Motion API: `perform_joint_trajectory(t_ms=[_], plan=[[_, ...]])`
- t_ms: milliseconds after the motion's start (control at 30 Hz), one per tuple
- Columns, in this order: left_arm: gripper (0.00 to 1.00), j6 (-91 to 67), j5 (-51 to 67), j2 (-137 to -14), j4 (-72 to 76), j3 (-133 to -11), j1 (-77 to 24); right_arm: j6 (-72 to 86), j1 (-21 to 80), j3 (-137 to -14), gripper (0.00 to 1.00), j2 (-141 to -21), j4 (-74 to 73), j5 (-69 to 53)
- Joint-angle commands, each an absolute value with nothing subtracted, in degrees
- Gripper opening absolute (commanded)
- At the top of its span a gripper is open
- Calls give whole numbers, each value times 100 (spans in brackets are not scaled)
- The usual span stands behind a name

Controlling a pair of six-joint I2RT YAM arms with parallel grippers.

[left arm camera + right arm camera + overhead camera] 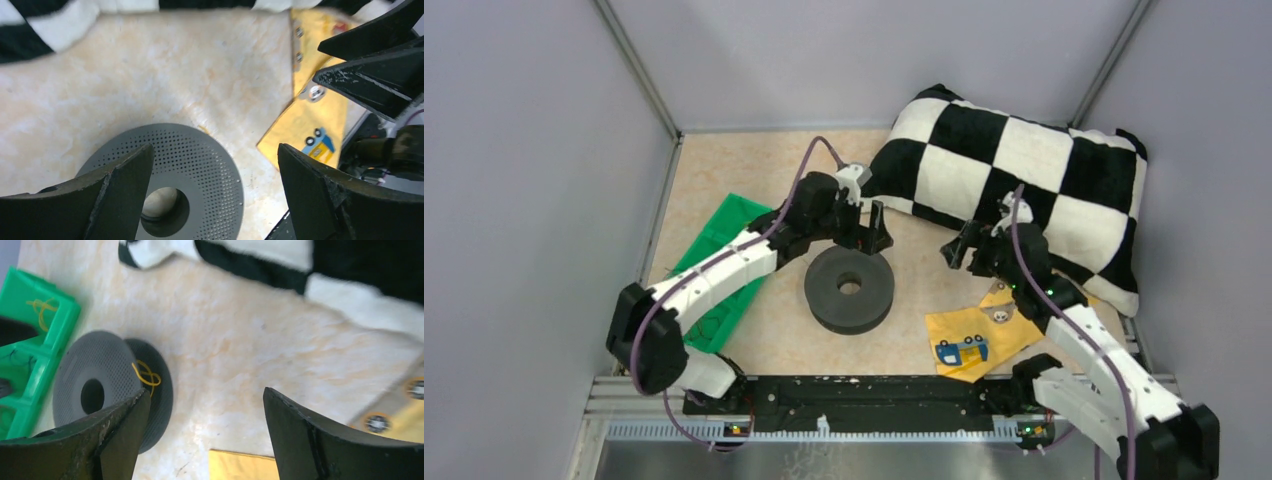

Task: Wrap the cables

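The dark grey spool (849, 288) lies flat on the table's middle. A thin yellow cable (146, 375) shows as a small loop between the spool's (100, 385) two flanges. Another bit of yellow cable (42, 307) lies in the green tray (47, 335). My left gripper (864, 240) hangs open just behind the spool, and the perforated flange (200, 160) sits under its left finger (125, 180). My right gripper (957, 252) stands open to the right of the spool, apart from it. Its jaws (205, 405) hold nothing; bare table lies between them.
A black-and-white checkered pillow (1014, 190) fills the back right. A yellow cloth (979, 335) with a blue car patch lies at the front right. The green tray (719, 270) sits at the left, partly under my left arm. Grey walls close in on three sides.
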State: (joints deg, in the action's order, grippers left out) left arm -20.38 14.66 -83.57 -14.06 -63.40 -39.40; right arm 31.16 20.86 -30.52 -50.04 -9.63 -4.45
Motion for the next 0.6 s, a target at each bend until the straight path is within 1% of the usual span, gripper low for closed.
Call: perform_joint_trajectory(t_ms=[0,33,100,267,367,433,567], plan=[[99,-1853,1284,-7329,-1599,-6735,-3995,2375,2057,-3888,96,-4095,-3162,1325],[99,-1846,1154,-7086,-1655,-6693,-3992,2363,2057,-4037,98,-3978,-3465,1634],[99,-1753,864,-6575,-1772,-6539,-3995,2603,2058,-4400,99,-3822,-3947,2269],[99,-1847,-36,-5293,-2418,-6073,-3990,3100,2062,-4821,99,-3660,-4589,2643],[99,-2026,-255,-5049,-3114,-6071,-3990,3290,2063,-4799,99,-3690,-4760,2867],[99,-2196,-393,-5003,-3474,-6073,-3990,3354,2064,-4903,99,-3823,-4927,2809],[99,-2417,-816,-4773,-3634,-5900,-3991,3307,2059,-5023,99,-4097,-5002,2742]])
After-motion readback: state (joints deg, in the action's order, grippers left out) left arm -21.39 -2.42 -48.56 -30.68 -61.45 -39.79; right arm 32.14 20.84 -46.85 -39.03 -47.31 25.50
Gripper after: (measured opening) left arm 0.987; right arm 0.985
